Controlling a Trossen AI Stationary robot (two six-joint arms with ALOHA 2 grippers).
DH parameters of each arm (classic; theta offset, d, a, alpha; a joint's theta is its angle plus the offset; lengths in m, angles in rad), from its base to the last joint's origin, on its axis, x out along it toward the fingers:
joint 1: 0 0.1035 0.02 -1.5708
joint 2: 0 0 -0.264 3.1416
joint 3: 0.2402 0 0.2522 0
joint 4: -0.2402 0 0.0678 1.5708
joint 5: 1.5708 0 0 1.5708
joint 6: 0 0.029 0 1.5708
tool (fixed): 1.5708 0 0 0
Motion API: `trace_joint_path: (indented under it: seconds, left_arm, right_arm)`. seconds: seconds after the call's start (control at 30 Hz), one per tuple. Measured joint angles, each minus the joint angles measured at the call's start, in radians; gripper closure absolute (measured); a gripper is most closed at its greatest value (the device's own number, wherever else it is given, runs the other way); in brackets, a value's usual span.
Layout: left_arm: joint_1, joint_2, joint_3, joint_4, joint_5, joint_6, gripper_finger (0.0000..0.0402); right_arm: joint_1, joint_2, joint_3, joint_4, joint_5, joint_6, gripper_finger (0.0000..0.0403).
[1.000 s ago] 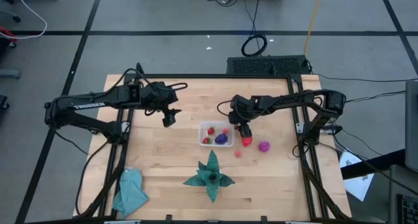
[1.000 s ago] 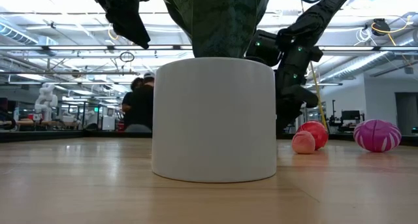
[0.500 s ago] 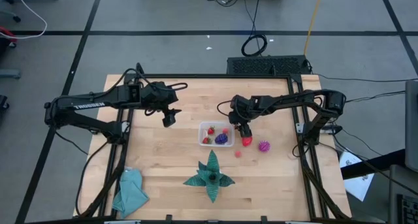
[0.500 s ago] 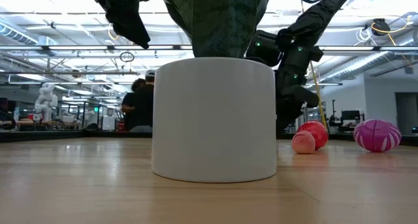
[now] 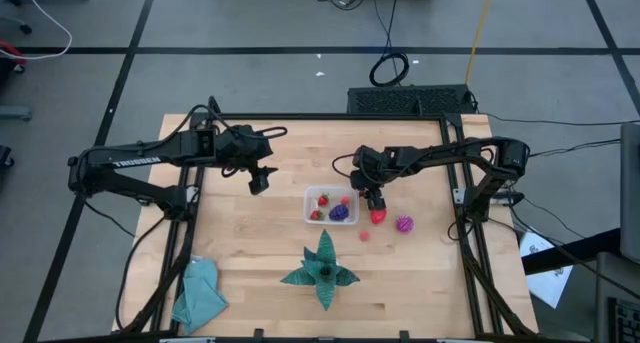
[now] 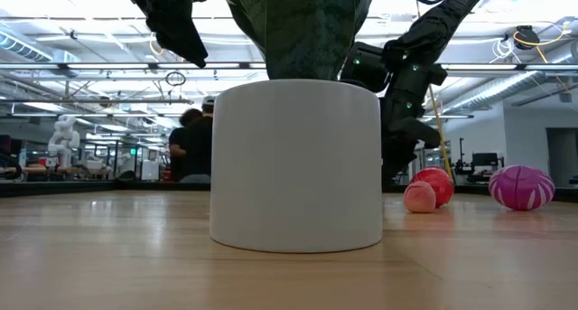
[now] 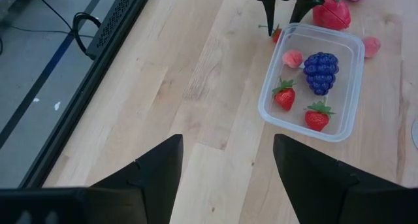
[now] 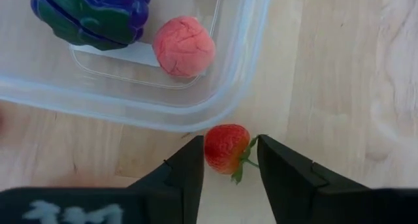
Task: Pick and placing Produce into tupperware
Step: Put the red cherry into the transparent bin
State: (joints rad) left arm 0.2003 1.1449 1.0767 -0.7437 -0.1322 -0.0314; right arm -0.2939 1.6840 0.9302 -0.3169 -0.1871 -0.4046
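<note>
The clear tupperware (image 5: pixel 311 205) sits mid-table and holds two strawberries (image 7: pixel 285 96), a blue-purple grape bunch (image 7: pixel 321 70) and a pink ball (image 8: pixel 183 46). My right gripper (image 5: pixel 373 197) hangs over its right rim (image 8: pixel 243 74), part open around a small strawberry (image 8: pixel 225 149). A red fruit (image 5: pixel 378 216), a small pink fruit (image 5: pixel 365 235) and a spiky magenta ball (image 5: pixel 403 223) lie on the wood to the right. My left gripper (image 5: pixel 258 181) is open and raised, left of the container. My right gripper has the small strawberry's red body (image 8: pixel 210 149) between its two part-open fingers, coming from above and pointing down. The fruit sits just outside the container's right rim, its green leaf (image 8: pixel 251 153) toward one finger (image 8: pixel 277 165). Whether it rests on the wood does not show.
A dark-green leafy plant (image 5: pixel 322 268) in a white pot (image 6: pixel 298 165) stands near the table's near edge and hides most of the low view. A teal cloth (image 5: pixel 198 291) lies at the near-left corner. Bare wood (image 5: pixel 250 233) lies left of the container. People stand far behind the table.
</note>
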Motion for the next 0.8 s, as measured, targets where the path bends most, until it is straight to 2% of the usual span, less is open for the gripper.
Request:
trace_joint_path:
  seconds: [0.8]
  left_arm:
    - [0.0, 0.0, 0.0, 0.0, 0.0, 0.0, 0.0158]
  right_arm:
    - [-0.029, -0.002, 0.001, -0.027, 0.006, 0.026, 0.0314]
